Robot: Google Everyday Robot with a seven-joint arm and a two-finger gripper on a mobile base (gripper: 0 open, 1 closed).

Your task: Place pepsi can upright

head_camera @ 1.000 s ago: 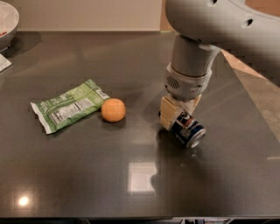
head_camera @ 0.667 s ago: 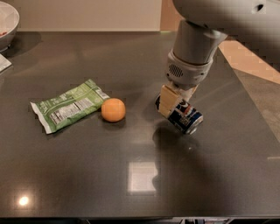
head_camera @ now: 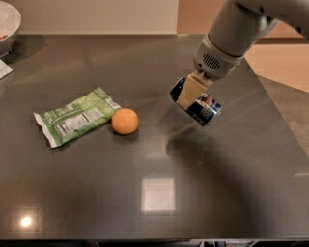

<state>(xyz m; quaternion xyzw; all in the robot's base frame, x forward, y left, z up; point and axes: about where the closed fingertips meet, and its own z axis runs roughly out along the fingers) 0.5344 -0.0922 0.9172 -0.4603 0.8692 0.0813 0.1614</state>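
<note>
As I watch from afar, hand (head_camera: 193, 96) squeezes pepsi can (head_camera: 207, 109), held tilted above table (head_camera: 145, 202), right of middle. Red-white-blue logo shows. Orange ball (head_camera: 125, 120) just beside green bag (head_camera: 72, 118); bag's label words too small to read.

Dark glossy table (head_camera: 87, 193), green snack packet (head_camera: 75, 116) just beside an orange ball (head_camera: 125, 121), white bowl (head_camera: 7, 26) at far-left edge

Dark glossy table (head_camera: 145, 62), pale wall (head_camera: 96, 14), tan floor (head_camera: 282, 65), claw (head_camera: 195, 100) above table's right
</note>
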